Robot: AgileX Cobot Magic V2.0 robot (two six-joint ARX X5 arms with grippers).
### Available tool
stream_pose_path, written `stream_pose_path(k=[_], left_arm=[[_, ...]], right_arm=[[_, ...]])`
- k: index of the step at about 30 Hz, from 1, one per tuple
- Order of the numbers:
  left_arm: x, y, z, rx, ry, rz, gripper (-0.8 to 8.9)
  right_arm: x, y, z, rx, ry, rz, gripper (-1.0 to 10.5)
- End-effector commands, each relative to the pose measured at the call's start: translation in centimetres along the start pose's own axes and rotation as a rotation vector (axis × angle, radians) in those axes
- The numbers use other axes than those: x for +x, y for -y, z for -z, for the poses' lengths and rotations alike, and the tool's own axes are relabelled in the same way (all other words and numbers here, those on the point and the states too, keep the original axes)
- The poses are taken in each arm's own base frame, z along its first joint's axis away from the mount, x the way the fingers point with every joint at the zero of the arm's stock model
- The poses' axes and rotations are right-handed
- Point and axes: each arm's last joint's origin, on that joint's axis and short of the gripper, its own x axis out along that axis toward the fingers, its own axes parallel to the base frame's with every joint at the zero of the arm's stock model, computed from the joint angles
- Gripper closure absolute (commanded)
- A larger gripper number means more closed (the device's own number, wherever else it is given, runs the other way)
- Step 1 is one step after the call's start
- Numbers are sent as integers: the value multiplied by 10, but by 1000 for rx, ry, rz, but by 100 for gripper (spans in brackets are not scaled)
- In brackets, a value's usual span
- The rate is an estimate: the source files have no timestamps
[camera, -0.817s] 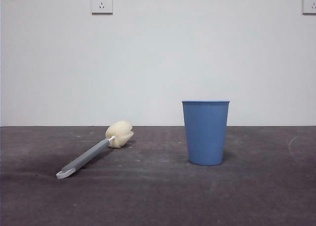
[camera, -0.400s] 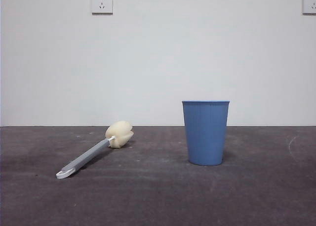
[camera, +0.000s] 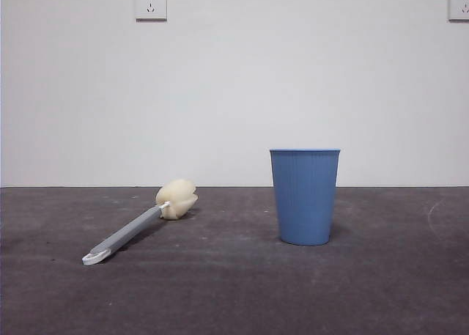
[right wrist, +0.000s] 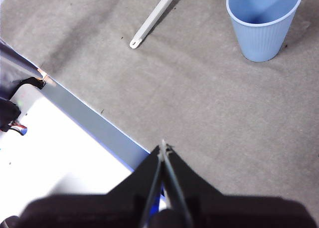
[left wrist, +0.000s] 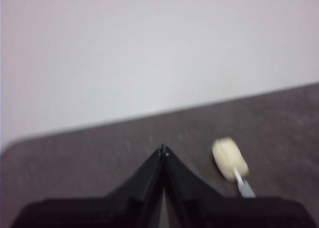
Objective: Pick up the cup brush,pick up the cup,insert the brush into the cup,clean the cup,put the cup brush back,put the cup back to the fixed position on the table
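In the front view the scene is lying unchanged across the last second, apart from one item: a dark tip at the top left corner, present a second ago, is no longer showing. No arm is entering this view now.

Nearest the camera, the brush [camera: 139, 229] is lying flat on the table [camera: 234, 298], loop end toward the front and sponge head farther back. The cup [camera: 305, 196] is standing upright, mouth up, well apart from the brush. Neither item is showing any shift in position over the three front pictures.

The right gripper [right wrist: 163, 148] is hanging high above the table near its front edge, jaws clenched together and holding nothing. Its view is showing the cup and the brush's loop end far off.

The left gripper [left wrist: 163, 150] is also clenched and empty. Its picture is blurring, which suggests the arm is moving. The sponge head of the brush is appearing far beyond the jaw tips, off to one side.

Judgement: the task is looking finished, with brush and cup put back on the table. The left arm is probably drawing back from the brush. The jaws would need releasing before any new grasp on the handle. The slim, low-lying handle is leaving little margin for jaw placement.
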Motion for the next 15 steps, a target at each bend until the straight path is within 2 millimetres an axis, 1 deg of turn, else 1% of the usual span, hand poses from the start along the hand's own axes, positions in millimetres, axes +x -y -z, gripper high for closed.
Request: stream_pose_path(k=[1,4,7,12,15], left_arm=[[2,1,24,-58,-41,-3,817],[2,3,44,-93,-71,-2,817],[1,4,58,-117,-84,-2,817],[-2,6,67,-133,-145,-1,817],[-3,6,73,-143,-212,2,818]], right_arm=[[0,0,0,3,3,1,946],[0,0,0,3,3,1,946],[0,0,0,3,3,1,946],[0,0,0,3,3,1,946],[0,0,0,3,3,0,946]])
